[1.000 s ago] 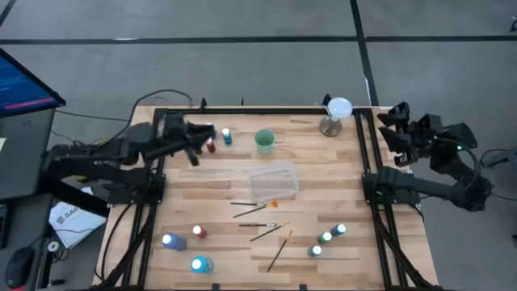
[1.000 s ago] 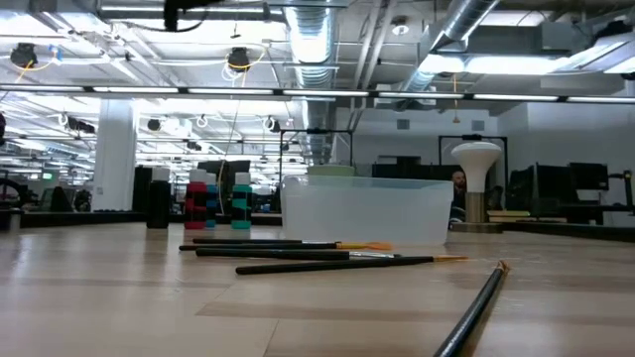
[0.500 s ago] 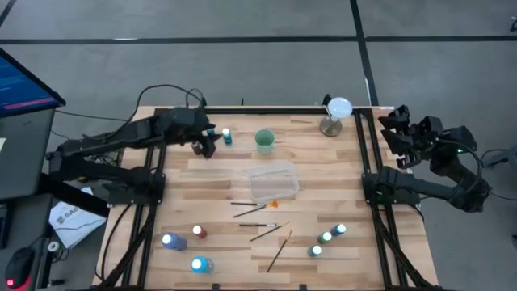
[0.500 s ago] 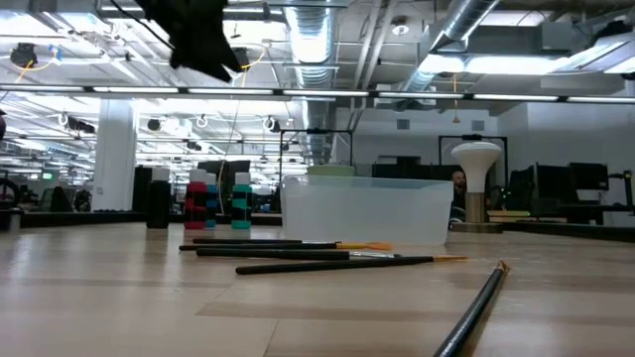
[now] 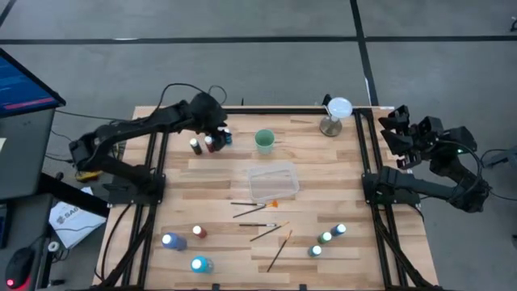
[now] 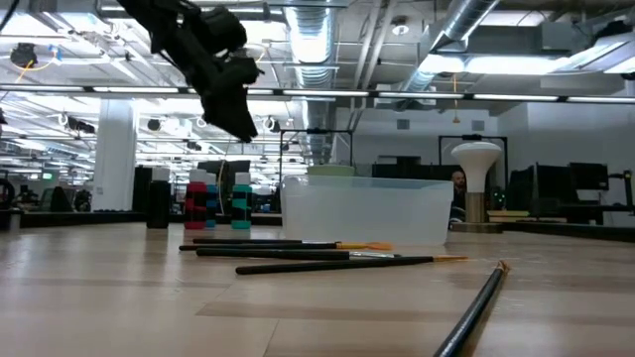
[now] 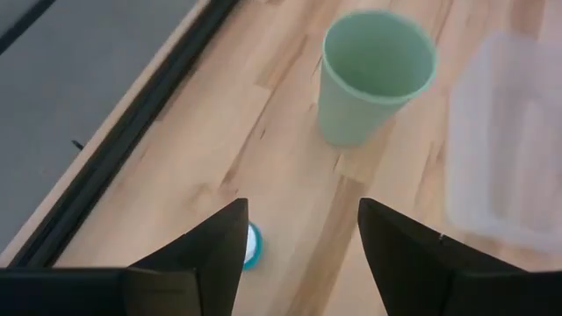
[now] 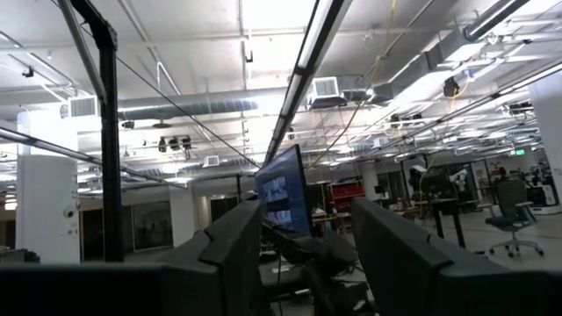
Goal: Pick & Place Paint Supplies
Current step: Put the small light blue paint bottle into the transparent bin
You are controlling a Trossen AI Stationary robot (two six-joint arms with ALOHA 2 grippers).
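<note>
Three white-capped paint bottles stand at the far left: a dark one (image 5: 196,145), a red one (image 5: 210,144) and a blue one (image 5: 226,137). My left gripper (image 5: 218,129) hangs open above them, slanting down. In its wrist view the blue bottle's cap (image 7: 253,246) shows beside one finger, untouched. More bottles stand near left (image 5: 170,240) and near right (image 5: 325,238). Several thin paintbrushes (image 5: 258,225) lie flat near the table's middle. My right gripper (image 5: 404,133) is open, raised off the table's right edge and pointing up into the room.
A green cup (image 5: 264,141) stands right of the far-left bottles. The clear tray (image 5: 273,181) sits at the table's middle. A white-topped stand (image 5: 335,113) is at the far right. A black frame rail (image 5: 153,162) runs along the table's sides.
My left gripper has swung from the table's left edge toward the right and far side, sunk lower and tipped its fingers downward. It now hangs over the blue bottle. The bottles have stayed where they were.
</note>
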